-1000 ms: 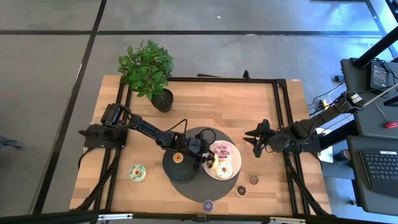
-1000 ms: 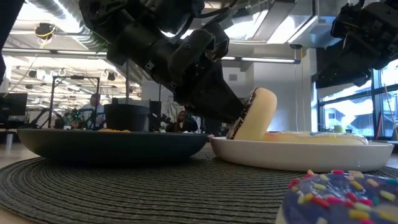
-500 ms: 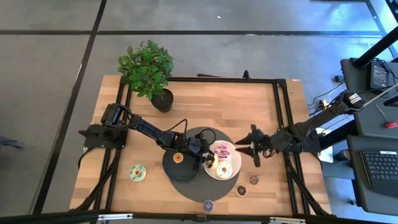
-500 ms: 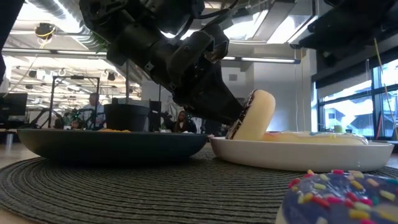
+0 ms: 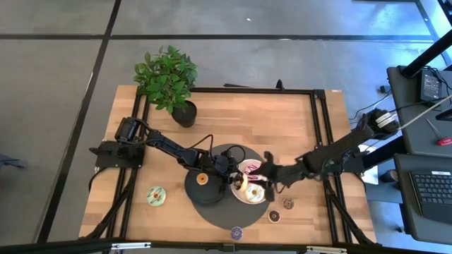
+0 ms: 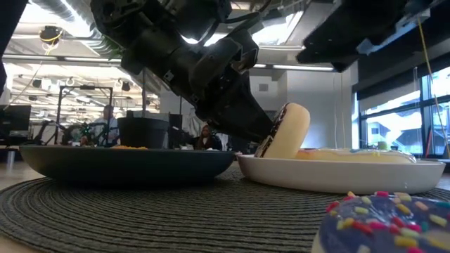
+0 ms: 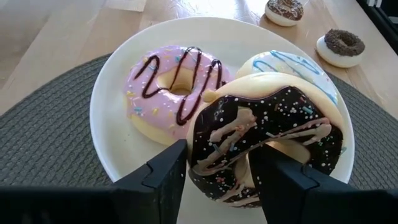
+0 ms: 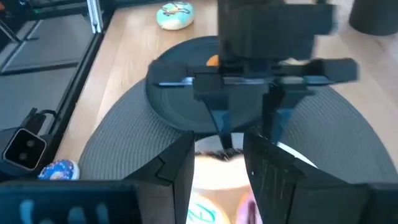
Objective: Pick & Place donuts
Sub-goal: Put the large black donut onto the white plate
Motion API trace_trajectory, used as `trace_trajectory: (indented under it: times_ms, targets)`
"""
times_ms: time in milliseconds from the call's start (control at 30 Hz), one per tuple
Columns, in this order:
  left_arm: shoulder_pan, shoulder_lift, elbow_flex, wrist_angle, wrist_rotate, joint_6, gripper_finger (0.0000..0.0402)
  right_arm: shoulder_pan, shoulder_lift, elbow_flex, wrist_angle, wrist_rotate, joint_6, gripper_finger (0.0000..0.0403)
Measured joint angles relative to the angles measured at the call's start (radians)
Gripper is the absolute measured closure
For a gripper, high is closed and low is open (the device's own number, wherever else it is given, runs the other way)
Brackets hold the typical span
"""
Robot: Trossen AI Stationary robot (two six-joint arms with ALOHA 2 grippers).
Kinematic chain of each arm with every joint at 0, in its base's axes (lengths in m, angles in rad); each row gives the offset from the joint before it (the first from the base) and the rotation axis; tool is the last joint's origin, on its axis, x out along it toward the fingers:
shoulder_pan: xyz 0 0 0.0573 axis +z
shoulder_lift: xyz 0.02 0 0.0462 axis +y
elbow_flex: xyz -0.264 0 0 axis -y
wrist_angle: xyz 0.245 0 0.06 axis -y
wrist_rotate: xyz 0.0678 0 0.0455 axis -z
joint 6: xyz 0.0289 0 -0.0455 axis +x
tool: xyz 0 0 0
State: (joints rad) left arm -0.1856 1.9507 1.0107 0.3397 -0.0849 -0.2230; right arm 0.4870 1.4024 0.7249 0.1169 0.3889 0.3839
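- Left gripper: fingers clamped on the chocolate donut, held on edge over the white plate.
- Pink donut: flat on that plate.
- Right gripper: above the plate; fingers partly open, holding nothing.

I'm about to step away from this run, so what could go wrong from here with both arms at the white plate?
1. The left gripper holds the chocolate donut on edge over the white plate; it may slip or topple onto the pink donut.
2. The right gripper is right above the same plate, so the arms could collide.
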Motion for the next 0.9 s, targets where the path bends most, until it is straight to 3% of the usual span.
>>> trace_trajectory:
  times_ms: [333, 600, 900]
  targets:
    - [0.000, 0.000, 0.000, 0.000, 0.000, 0.000, 0.0235, -0.018, 0.172, 0.165, -0.122, -0.002, -0.004, 0.0263]
    - [0.000, 0.000, 0.000, 0.000, 0.000, 0.000, 0.0235, -0.054, 0.248, 0.185, -0.123, -0.101, -0.023, 0.0263]
    - [0.000, 0.000, 0.000, 0.000, 0.000, 0.000, 0.0233, -0.058, 0.252, 0.185, -0.167, -0.107, 0.005, 0.0263]
